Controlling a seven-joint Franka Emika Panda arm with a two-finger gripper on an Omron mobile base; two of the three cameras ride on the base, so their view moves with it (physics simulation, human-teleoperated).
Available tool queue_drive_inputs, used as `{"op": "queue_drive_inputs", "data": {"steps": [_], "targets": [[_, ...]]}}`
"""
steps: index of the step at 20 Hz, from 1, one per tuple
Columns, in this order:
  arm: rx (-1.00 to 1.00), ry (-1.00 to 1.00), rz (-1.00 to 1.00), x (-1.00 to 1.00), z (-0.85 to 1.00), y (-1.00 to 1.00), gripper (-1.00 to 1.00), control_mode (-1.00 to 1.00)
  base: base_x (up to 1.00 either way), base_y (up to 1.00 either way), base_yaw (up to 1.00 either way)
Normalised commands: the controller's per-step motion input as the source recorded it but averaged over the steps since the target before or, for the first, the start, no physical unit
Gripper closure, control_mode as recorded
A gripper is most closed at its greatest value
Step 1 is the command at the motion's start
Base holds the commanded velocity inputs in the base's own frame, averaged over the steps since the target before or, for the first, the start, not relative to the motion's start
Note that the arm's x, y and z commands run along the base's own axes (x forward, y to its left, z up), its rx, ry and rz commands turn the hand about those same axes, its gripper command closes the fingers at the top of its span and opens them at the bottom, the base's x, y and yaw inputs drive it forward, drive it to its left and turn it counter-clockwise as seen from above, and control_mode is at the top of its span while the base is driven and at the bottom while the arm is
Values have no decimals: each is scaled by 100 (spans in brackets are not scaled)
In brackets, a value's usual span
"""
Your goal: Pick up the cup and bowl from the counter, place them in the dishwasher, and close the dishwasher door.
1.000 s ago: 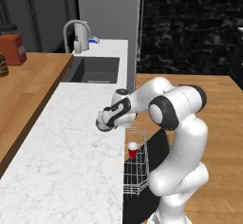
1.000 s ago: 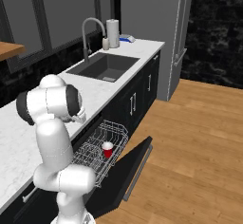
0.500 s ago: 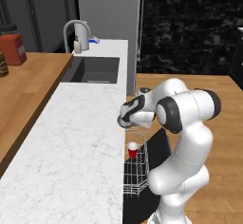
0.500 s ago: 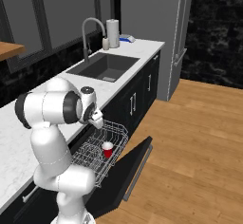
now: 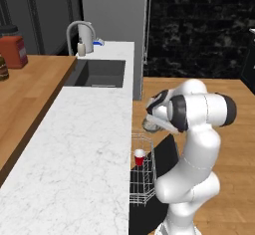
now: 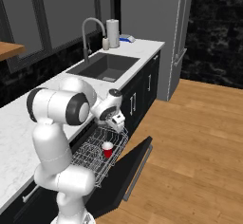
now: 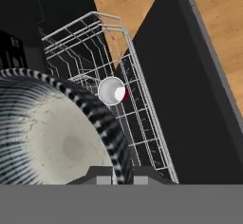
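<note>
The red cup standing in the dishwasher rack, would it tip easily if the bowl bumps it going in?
Probably yes. The cup looks small and thin-walled, likely light. It stands upright on open rack wires, an uneven footing. Its taper leaves a narrow base, so a nudge from the bowl could topple it.

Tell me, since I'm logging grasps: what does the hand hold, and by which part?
The hand holds the bowl, pinched at its rim, above the dishwasher's wire rack.
</note>
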Motion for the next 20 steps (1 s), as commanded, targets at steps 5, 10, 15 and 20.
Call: {"op": "queue_drive_inputs", "data": {"steps": [5,10,15,20], "targets": [[20,0,26,0,-24,-92,100,-100,0,0,0],[8,-3,10,0,-28,5,100,-100,0,0,0],[0,-1,0,-1,-64,53,100,-100,0,0,0],[0,-4,3,-28,-49,30,100,-100,0,0,0]]}}
